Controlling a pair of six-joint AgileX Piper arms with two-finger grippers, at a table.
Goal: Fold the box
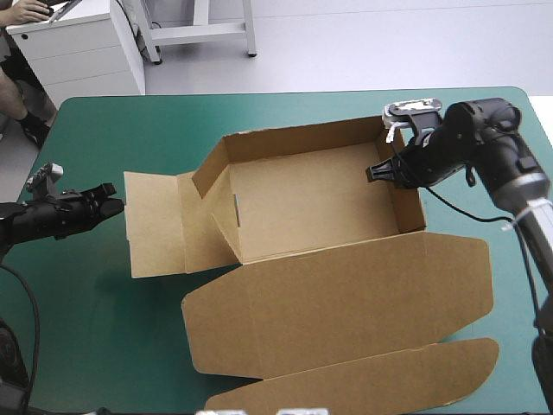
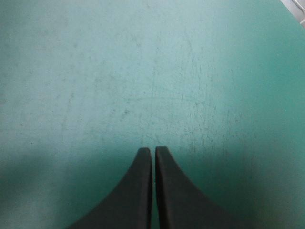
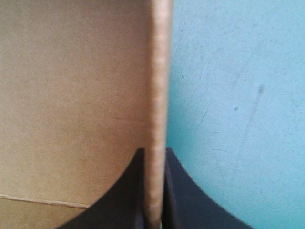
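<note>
Right end effector (image 3: pixel 153 150) pinching the box's (image 1: pixel 311 207) right wall. Box mid-surface (image 1: pixel 130 121): brown open tray, walls raised, left flap and long lid lying flat. Left end effector (image 1: pixel 117 206) pressed together, just beside that flap.

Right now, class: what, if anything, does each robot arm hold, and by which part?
The right jaws pinch the brown cardboard box by the top edge of its raised right wall. The left jaws, shut, hold nothing.

The teal-green table (image 1: pixel 104 346) carries the half-raised brown box (image 1: pixel 337 303).
</note>
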